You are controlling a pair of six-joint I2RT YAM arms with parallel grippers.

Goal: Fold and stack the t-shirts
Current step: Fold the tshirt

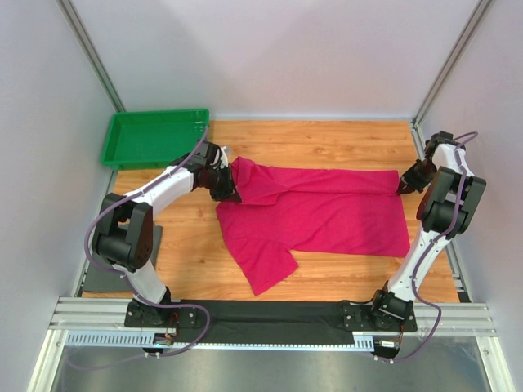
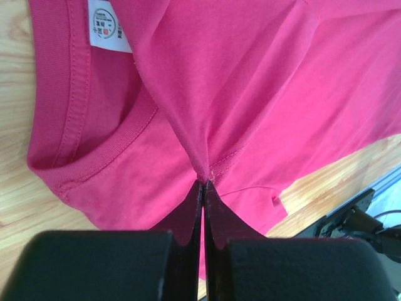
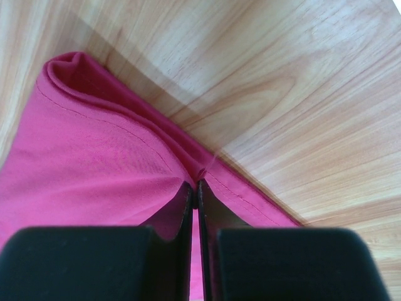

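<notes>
One magenta-pink t-shirt lies across the middle of the wooden table, folded lengthwise, with a sleeve sticking out toward the front. My left gripper is shut on the end of the t-shirt's folded-over back sleeve; in the left wrist view the gripper pinches a fold next to the collar with its white label. My right gripper is shut on the t-shirt's far right corner; in the right wrist view the gripper pinches the hem.
A green plastic tray stands at the back left corner, just behind my left arm. White walls close in the back and sides. A black strip and metal rail run along the near edge between the arm bases.
</notes>
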